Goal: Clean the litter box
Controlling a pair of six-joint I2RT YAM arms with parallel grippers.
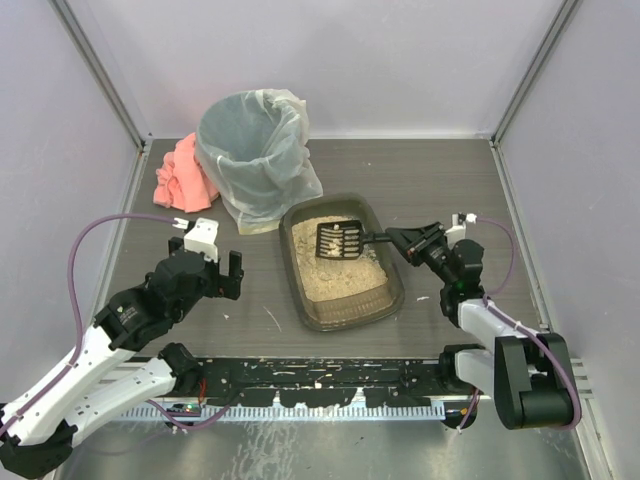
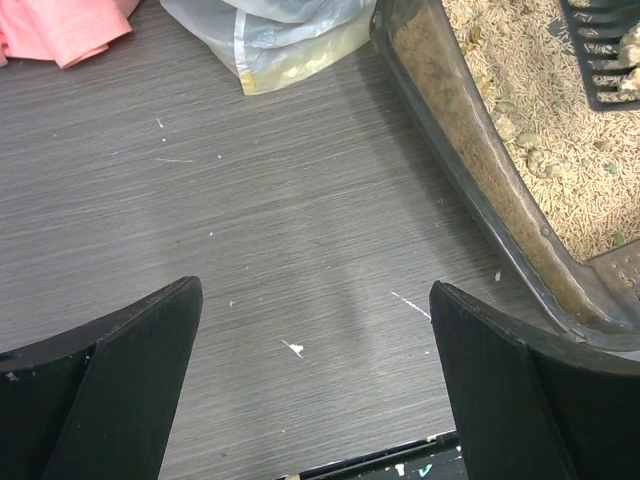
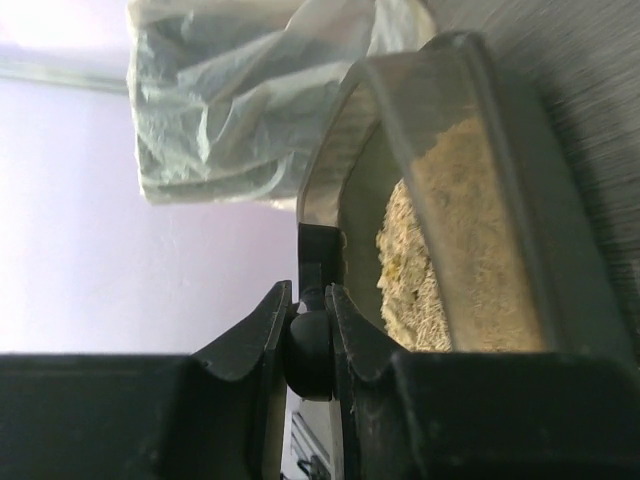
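Litter box sits mid-frame on the worktop. Stiff plastic, but probably heavy-ish with loose sand, so I'd grab the rim. Meanwhile the right jaws pinch the scoop handle and the left jaws gape wide, empty.

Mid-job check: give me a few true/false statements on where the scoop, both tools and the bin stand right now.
1. The right tool is shut on the handle of the scoop. True.
2. The scoop head hangs over the bin. False: it is inside the litter box, over the litter.
3. The left tool clamps the litter box rim. False: it is open above the bare table, beside the box.
4. A pink cloth lies beside the bin, on its left in the top view. True.
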